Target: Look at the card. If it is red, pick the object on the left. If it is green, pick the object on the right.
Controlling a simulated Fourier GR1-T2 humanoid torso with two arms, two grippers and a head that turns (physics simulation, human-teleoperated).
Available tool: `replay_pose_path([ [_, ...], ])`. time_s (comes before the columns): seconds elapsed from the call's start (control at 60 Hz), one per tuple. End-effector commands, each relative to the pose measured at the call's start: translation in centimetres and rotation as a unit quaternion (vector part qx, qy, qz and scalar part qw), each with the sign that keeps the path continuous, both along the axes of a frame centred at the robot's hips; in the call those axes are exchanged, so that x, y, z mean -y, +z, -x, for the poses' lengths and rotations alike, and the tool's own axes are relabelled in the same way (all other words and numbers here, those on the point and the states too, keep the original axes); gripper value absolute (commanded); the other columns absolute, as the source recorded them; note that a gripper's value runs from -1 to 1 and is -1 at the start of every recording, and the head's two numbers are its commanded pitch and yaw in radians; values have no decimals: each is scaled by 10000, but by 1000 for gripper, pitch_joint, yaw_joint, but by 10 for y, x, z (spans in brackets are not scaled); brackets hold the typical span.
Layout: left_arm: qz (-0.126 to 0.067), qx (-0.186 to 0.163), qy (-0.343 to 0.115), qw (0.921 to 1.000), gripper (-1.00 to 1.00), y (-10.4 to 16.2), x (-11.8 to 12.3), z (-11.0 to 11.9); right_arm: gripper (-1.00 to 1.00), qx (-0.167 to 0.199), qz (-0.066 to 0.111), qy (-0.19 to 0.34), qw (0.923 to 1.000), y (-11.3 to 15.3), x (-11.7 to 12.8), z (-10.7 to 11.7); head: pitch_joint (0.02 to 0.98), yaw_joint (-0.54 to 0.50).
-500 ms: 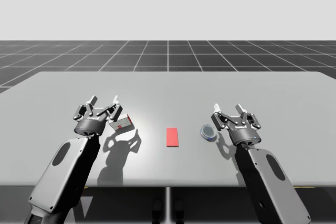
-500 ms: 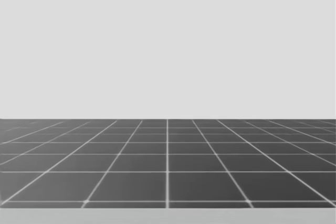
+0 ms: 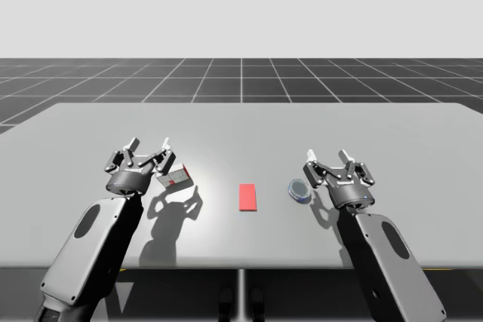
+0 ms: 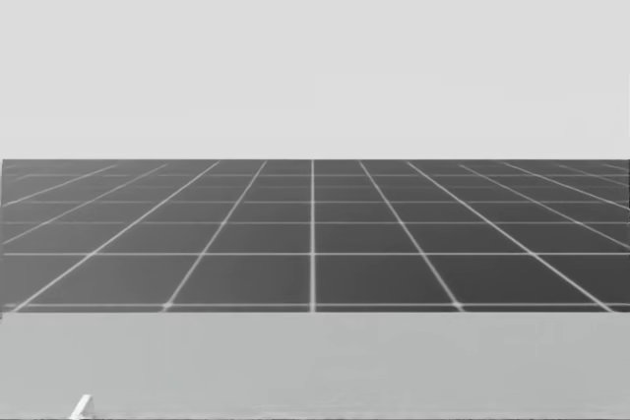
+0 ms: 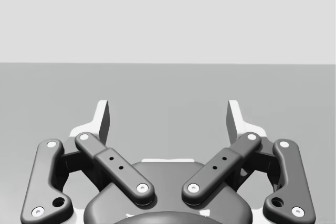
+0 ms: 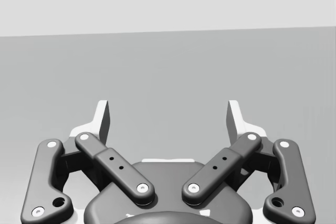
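Both my left gripper (image 3: 149,148) (image 5: 168,114) and my right gripper (image 3: 329,157) (image 6: 168,114) are spread wide, with nothing between their fingers. On the table (image 3: 241,126), the red card (image 3: 247,196) lies in the middle. The white-and-red box (image 3: 175,177) lies left of it, just beside my left gripper. The small round blue object (image 3: 299,189) lies right of it, just beside my right gripper.

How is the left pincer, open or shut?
Open. In the left wrist view the left pincer has its fingers wide apart, with nothing between them.

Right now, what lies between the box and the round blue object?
In the high view, the red card lies flat between the box and the round blue object, touching neither.
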State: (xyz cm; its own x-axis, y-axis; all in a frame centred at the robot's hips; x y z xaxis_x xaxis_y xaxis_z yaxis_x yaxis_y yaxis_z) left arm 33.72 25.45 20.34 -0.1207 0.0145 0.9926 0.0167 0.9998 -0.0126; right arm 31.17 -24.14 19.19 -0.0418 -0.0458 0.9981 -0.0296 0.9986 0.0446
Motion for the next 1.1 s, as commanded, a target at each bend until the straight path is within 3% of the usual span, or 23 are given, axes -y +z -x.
replay_pose_path([
  [0.017, -9, 17, 13, 10000, -1000, 0, -1, -1, -1000, 17, 46, -20, 10000, 0, 1, -1, 285, -7],
  [0.45, -57, 76, -9, 10000, -1000, 1, -1, -1, -1000, 41, 112, -68, 9999, 1, 2, -1, 640, 3],
  [0.817, -59, 130, -7, 9999, -1000, 4, 0, 1, -1000, 60, 139, -109, 9998, 2, 1, -1, 867, -9],
  [1.1, -51, 149, -5, 9999, -1000, 5, 1, 2, -1000, 83, 155, -136, 9998, 3, 2, 0, 895, -19],
])
